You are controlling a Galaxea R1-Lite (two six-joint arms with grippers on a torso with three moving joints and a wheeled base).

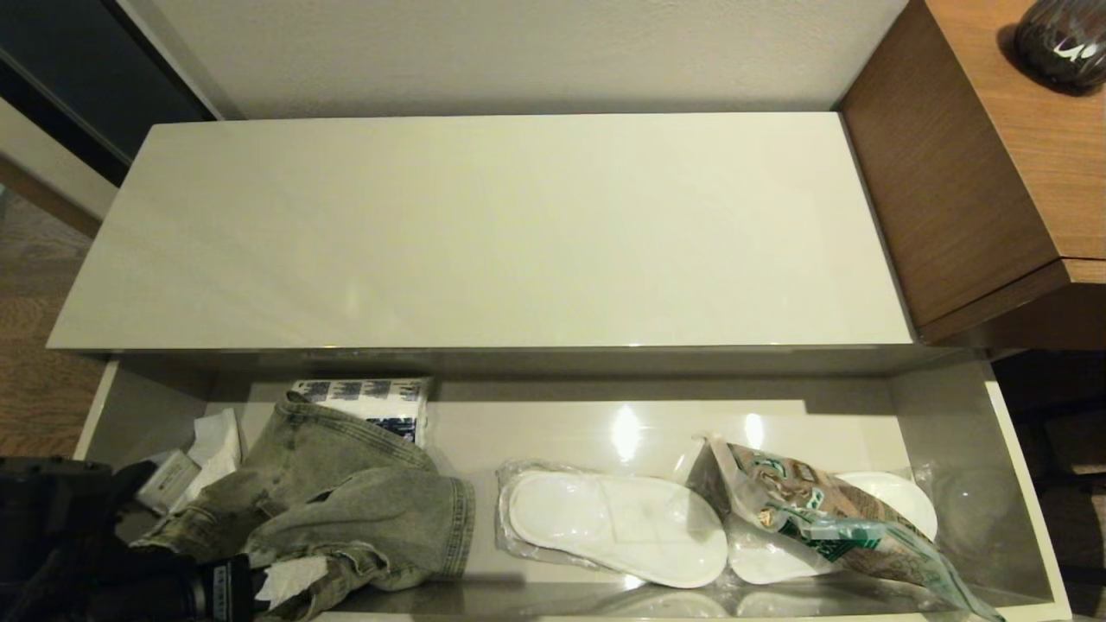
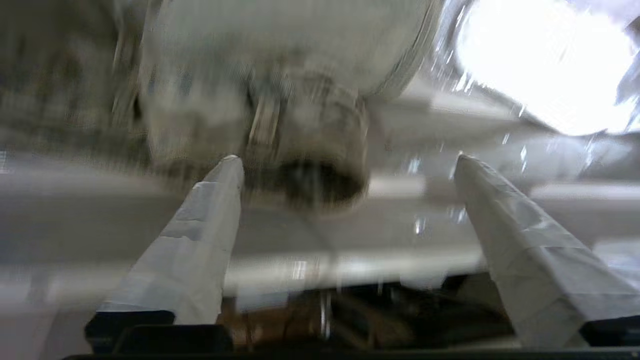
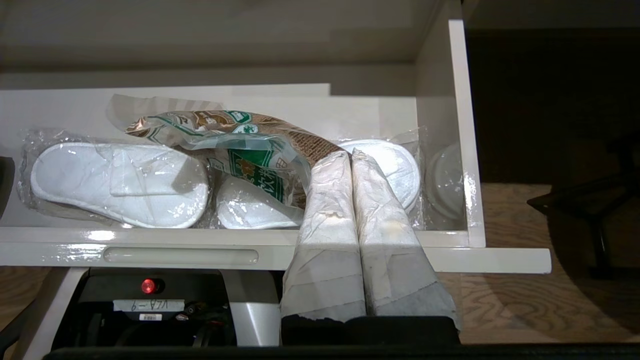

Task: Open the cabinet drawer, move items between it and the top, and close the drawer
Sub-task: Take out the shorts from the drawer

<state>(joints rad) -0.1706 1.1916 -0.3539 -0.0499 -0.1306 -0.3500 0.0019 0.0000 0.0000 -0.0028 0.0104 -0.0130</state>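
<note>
While the drawer (image 1: 1020,518) stands pulled out under the bare top (image 1: 484,233), both items lie inside it. The denim (image 1: 346,492) is heaped in the left half, its rumpled folds running down to the front edge; behind it, against the back wall, sits a tissue pack (image 1: 380,402). The bag (image 1: 821,510) lies toward the right end, slanting down to the front right corner, resting across the slippers (image 1: 613,523) in their clear wrap.

The left gripper (image 2: 345,165) has its taped fingers spread wide with nothing between them; in the wrist view they point at blurred denim, and in the head view the arm sits at the drawer's front left corner beside the cloth. The right gripper (image 3: 352,157) is parked outside the front edge, fingers pressed together and empty.

Denim of this sort is probably soft, limp and fairly heavy: it will sag and trail, so a bunched fold or seam near the middle of the heap looks the best hold, pinched deep. The bag seems light, slick and crinkly, with contents likely to crush; its flat sealed end would be safer than its bulging middle, and the slipper wrap beneath may slide with it.
</note>
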